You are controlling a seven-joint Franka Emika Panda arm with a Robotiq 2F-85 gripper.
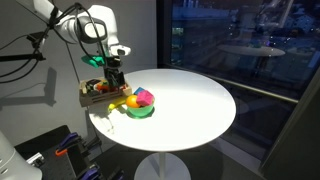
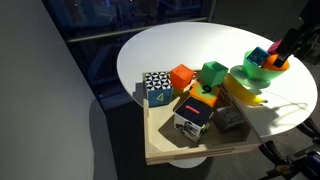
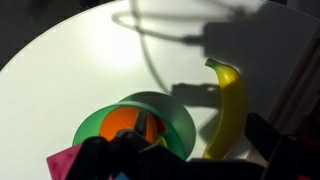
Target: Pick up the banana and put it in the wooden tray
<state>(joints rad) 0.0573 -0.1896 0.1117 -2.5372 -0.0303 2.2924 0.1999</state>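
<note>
The yellow banana [image 3: 226, 105] lies on the white table right beside the green bowl [image 3: 165, 112]. It also shows in both exterior views [image 1: 121, 103] [image 2: 240, 93]. The wooden tray [image 2: 165, 150] [image 1: 86, 98] stands next to the bowl and holds several coloured blocks. My gripper [image 3: 190, 160] is open and hovers above the banana and the bowl's edge, with one dark finger on each side; the banana lies near the right finger. Nothing is in the jaws. In the exterior views the gripper [image 1: 115, 80] [image 2: 283, 47] hangs near the bowl.
The bowl holds a round orange-red fruit [image 3: 124, 126], and a pink block [image 3: 66, 162] lies at its rim. Blocks in the tray include a patterned cube [image 2: 157, 87], an orange one [image 2: 181, 77] and a green one [image 2: 213, 72]. The round table's edge [image 1: 200, 135] is close.
</note>
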